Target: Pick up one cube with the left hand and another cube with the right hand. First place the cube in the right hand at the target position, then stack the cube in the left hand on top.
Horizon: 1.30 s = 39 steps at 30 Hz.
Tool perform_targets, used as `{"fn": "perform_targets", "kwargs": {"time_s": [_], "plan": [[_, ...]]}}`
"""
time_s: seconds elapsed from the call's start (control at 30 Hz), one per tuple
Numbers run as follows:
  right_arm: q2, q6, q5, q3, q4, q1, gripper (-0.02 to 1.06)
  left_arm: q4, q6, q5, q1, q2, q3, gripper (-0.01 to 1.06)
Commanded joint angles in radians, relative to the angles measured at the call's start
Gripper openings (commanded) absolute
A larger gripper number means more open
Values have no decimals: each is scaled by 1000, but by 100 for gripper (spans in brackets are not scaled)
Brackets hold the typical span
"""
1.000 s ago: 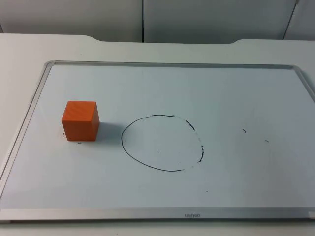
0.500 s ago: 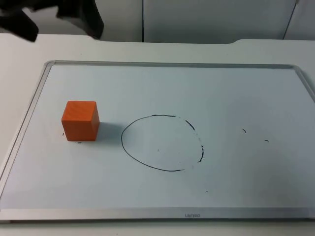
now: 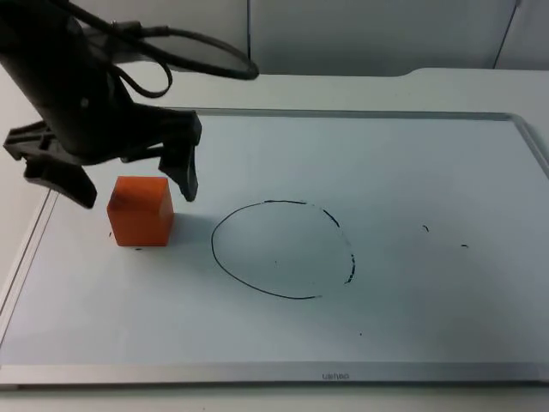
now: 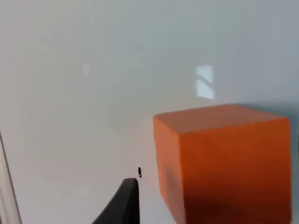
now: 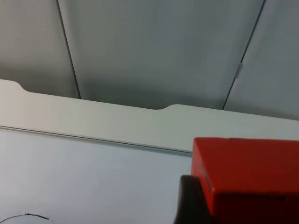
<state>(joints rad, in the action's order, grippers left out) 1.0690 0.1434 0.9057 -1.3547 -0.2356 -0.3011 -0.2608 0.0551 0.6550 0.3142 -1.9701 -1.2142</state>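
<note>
An orange cube (image 3: pixel 140 210) sits on the whiteboard, left of a hand-drawn black circle (image 3: pixel 214 246). My left gripper (image 3: pixel 129 182) hangs open just above and behind it, one finger on each side of the cube, touching neither side. In the left wrist view the orange cube (image 4: pixel 224 163) looms close beside one black fingertip (image 4: pixel 124 205). In the right wrist view my right gripper (image 5: pixel 243 207) is shut on a red cube (image 5: pixel 247 175), held above the table and facing the partition wall. A black finger (image 5: pixel 191 200) presses the red cube's side.
The whiteboard's metal frame (image 3: pixel 300 112) borders the work area, with its left rail (image 3: pixel 34 232) close to the orange cube. A few small pen marks (image 3: pixel 425 228) lie right of the circle. The grey partition wall (image 5: pixel 154 51) stands behind the table edge.
The left arm has come in from the upper left and lowered its open fingers around the orange cube. The cube has not moved.
</note>
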Motion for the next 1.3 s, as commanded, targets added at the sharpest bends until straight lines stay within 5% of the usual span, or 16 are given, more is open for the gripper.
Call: {"fn": "perform_targets", "kwargs": {"time_s": [0.0, 0.27, 1.0, 1.1, 1.23, 1.27], "plan": [[-8, -12, -29, 5, -2, -3, 0, 2, 17, -22, 8, -23, -9, 99], [-8, -24, -29, 5, 2, -3, 0, 4, 42, -105, 8, -56, -9, 99], [-8, -24, -44, 5, 2, -3, 0, 7, 31, -112, 10, -111, -9, 83], [-8, -23, -52, 5, 4, -3, 0, 7, 39, -103, 10, -111, -9, 75], [-8, -21, -53, 5, 4, -3, 0, -3, 41, -99, 10, -111, -9, 30], [-8, -21, -53, 5, 4, -3, 0, -3, 41, -99, 10, -111, -9, 30]]}}
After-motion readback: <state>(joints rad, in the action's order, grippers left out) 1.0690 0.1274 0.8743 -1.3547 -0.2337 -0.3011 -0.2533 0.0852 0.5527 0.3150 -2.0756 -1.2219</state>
